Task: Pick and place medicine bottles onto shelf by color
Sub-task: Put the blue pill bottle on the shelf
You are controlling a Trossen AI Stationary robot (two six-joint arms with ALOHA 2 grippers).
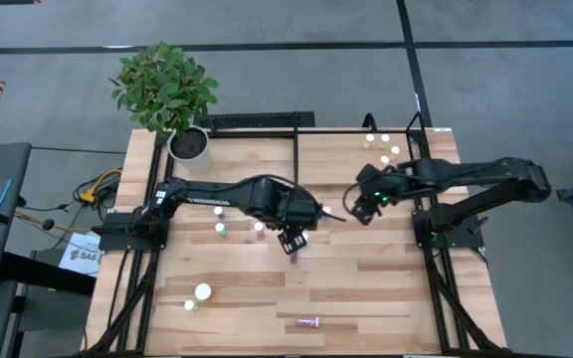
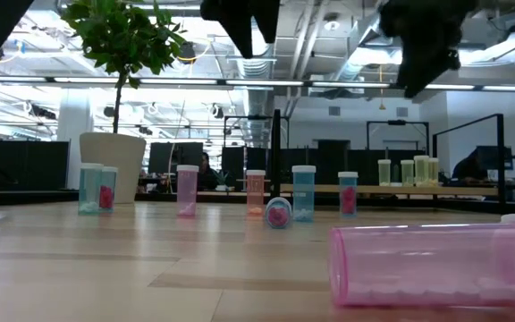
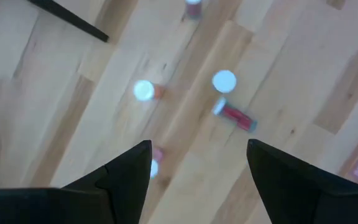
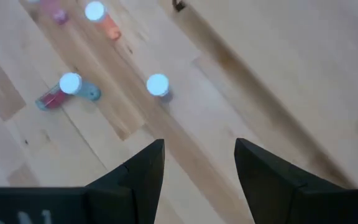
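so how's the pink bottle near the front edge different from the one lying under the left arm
The pink bottle near the front edge lies far from both arms; the maroon bottle under the left arm sits right by the left gripper, whose jaws are open. The front one is pale pink, the other darker red. Both lie on their sides on the table, not the shelf.

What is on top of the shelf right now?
Four small pale yellowish bottles stand on the shelf, seen as white caps from above. The right arm crosses its near edge, so anything beneath it cannot be seen.
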